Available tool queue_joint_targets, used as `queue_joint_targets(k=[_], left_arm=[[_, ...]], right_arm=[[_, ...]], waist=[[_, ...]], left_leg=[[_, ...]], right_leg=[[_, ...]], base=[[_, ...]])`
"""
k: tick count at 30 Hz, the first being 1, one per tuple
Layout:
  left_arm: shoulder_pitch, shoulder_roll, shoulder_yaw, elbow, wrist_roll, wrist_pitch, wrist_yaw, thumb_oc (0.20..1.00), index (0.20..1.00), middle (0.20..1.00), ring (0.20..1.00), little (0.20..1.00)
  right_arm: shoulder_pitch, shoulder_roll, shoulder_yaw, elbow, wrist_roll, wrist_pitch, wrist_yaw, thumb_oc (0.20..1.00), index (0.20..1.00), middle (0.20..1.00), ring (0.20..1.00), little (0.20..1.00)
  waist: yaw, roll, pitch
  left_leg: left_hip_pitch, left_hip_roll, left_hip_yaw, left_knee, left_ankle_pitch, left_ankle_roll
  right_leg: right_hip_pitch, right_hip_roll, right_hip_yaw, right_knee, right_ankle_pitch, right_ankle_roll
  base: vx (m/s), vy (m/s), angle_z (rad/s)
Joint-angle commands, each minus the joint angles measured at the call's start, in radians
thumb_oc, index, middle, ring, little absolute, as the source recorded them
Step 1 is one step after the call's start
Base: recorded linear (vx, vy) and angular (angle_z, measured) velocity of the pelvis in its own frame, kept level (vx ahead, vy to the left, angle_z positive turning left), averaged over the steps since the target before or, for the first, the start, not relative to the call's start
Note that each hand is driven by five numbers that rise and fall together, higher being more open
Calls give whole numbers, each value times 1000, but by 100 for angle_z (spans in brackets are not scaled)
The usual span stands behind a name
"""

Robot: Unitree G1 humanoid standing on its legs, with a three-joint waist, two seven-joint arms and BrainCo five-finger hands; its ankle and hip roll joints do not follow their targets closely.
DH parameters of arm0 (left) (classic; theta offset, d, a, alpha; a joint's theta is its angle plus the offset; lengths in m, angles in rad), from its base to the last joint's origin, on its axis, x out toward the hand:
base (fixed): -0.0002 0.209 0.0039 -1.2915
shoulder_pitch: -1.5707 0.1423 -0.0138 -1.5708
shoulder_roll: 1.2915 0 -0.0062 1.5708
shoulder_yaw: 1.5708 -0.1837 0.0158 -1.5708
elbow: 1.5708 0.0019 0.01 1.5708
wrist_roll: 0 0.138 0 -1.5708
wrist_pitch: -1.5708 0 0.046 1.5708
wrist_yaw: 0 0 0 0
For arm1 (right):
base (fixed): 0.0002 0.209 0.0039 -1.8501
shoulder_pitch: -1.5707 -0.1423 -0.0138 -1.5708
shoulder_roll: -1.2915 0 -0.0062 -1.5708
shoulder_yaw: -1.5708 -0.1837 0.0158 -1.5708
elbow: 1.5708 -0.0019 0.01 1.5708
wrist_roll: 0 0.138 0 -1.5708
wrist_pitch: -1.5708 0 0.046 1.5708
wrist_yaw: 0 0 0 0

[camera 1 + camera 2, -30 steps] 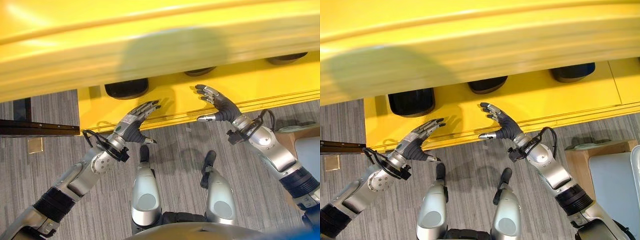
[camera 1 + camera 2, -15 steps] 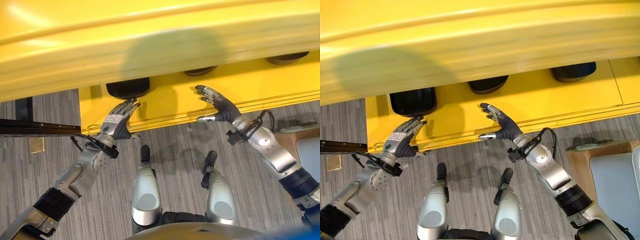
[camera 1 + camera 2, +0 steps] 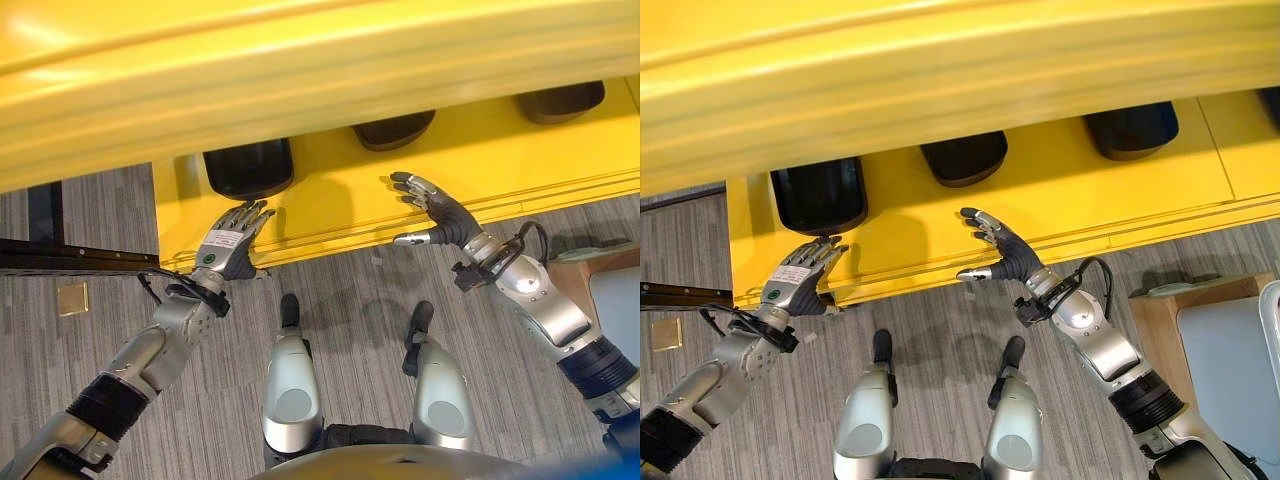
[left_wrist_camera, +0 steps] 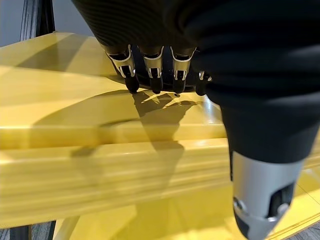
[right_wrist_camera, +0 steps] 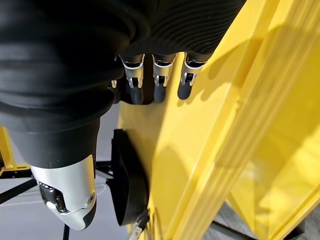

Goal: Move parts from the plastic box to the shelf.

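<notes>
The left hand (image 3: 226,245) hovers with fingers straight and spread over the front edge of the lower yellow shelf (image 3: 330,205), just short of the leftmost black part (image 3: 248,167). The right hand (image 3: 437,215) is also open and empty, fingers fanned over the same shelf edge, in front of the second part (image 3: 963,157) from the left. All four black parts sit on the lower shelf, tucked partly under the upper yellow shelf (image 3: 300,70). The plastic box cannot be made out here.

The risk, as I judge it, lies with the left hand: a push forward could nudge the part it faces deeper or askew, and lifting either hand carelessly could knock the overhanging upper shelf.

The left wrist view shows the fingertips (image 4: 152,80) clear of the surface, casting shadows on it, which the head views leave unclear. The right eye view shows the parts more fully than the left eye view does.
</notes>
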Motion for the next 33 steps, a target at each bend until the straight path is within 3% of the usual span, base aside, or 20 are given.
queue_joint_targets(k=[1, 11, 19, 25, 33], left_arm=[[19, 0, 2, 53, 7, 40, 11, 1000, 1000, 1000, 1000, 1000], [29, -40, 41, 82, -48, 77, 75, 1000, 1000, 1000, 1000, 1000], [32, -52, 68, 81, -19, 79, 69, 1000, 1000, 1000, 1000, 1000], [43, -64, 83, 89, -80, 118, 99, 1000, 1000, 1000, 1000, 1000], [52, -75, 123, 108, -73, 99, 131, 1000, 1000, 1000, 1000, 1000]], right_arm=[[10, 31, -14, -62, -5, -33, 6, 1000, 1000, 1000, 1000, 1000], [37, 61, -16, -59, -14, -35, 12, 1000, 1000, 1000, 1000, 1000], [50, 77, -18, -53, -18, -36, 29, 1000, 1000, 1000, 1000, 1000], [55, 83, -13, -56, -18, -34, 26, 1000, 1000, 1000, 1000, 1000], [67, 94, -13, -58, -33, -24, 36, 1000, 1000, 1000, 1000, 1000]], waist=[[-9, -40, -61], [-7, -52, -65], [-4, -61, -65], [-3, -59, -63], [1, -56, -66]], left_leg=[[-32, -10, 71, 134, -79, 51], [-33, -7, 69, 142, -80, 49], [-36, -6, 64, 155, -86, 50], [-33, -6, 65, 153, -86, 51], [-33, -10, 60, 154, -84, 50]], right_leg=[[13, 31, 20, 103, -136, -11], [13, 36, 25, 107, -137, -14], [14, 39, 26, 118, -142, -16], [16, 37, 25, 121, -146, -17], [14, 35, 25, 137, -155, -21]], base=[[19, -4, -3], [12, -4, -2], [4, -2, 0], [12, 10, -2], [4, 4, 0]])
